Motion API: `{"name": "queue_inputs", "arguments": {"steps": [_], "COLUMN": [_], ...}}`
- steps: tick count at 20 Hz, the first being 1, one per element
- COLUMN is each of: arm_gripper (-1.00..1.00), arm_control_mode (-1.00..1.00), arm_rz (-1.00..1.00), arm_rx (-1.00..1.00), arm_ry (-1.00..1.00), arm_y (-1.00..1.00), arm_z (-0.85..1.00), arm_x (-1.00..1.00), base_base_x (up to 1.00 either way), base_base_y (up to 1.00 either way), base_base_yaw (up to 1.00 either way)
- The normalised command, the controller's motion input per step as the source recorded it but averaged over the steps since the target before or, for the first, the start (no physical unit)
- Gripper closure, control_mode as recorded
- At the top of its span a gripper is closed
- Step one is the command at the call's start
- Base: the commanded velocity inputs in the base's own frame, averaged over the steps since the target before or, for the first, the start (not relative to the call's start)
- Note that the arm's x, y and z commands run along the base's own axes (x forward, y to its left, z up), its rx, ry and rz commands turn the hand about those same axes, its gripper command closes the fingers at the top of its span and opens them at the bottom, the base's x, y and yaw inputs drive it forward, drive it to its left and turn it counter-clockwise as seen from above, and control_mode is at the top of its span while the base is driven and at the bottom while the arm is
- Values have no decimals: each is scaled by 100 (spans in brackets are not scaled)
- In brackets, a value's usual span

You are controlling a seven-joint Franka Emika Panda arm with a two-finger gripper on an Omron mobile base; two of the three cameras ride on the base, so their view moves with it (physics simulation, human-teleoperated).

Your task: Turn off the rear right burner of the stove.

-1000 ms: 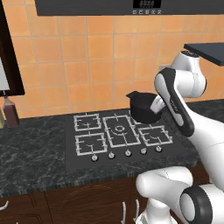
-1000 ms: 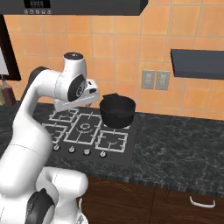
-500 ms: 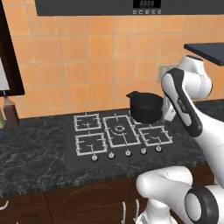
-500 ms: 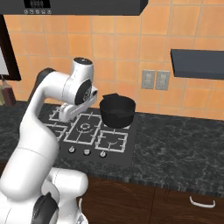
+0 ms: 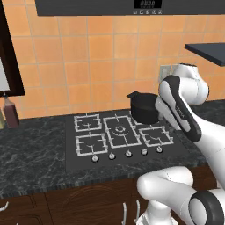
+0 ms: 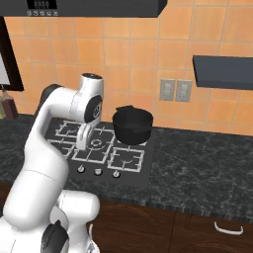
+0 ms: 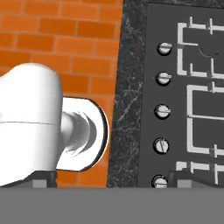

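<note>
We see the stove [image 5: 123, 136] set flat into the dark marbled table [image 5: 35, 154], with a strip of bare stone in front of it and wide bare stone to its left and right. We count five grated burners on the glass: four small square ones at the corners and one larger one in the middle. Along the front edge we count five round silver knobs [image 5: 128, 153] in a row; the hand view shows all five as well, running top to bottom beside the stone border.

The rear right burner [image 6: 129, 139] lies at the far right corner of the cooktop, under one black pot [image 6: 131, 125] that sits on it and hides most of its grate. One dark bottle [image 5: 10, 113] stands at the far left of the table, against the tiled wall.

Our arm hangs above the right half of the stove, and the hand [image 6: 84, 141] points down over the cooktop, above the knob row and apart from it. Whether its fingers are spread or pressed together we cannot tell.
</note>
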Motion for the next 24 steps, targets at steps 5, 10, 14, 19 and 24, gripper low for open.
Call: {"name": "queue_inputs", "arguments": {"steps": [5,10,14,19,24], "arm_gripper": [-100,-100,-100,-100,-100], "arm_control_mode": [-100,-100,-100,-100,-100], "arm_rz": [35,14,4,7,12], "arm_rx": [-5,-2,0,0,0], "arm_ry": [1,2,0,0,0], "arm_y": [0,2,1,0,0], "arm_z": [-29,-19,-16,-23,-27], "arm_x": [0,0,1,1,0], "base_base_x": [0,0,0,0,0], "base_base_y": [0,0,0,0,0], "base_base_yaw": [0,0,0,0,0]}}
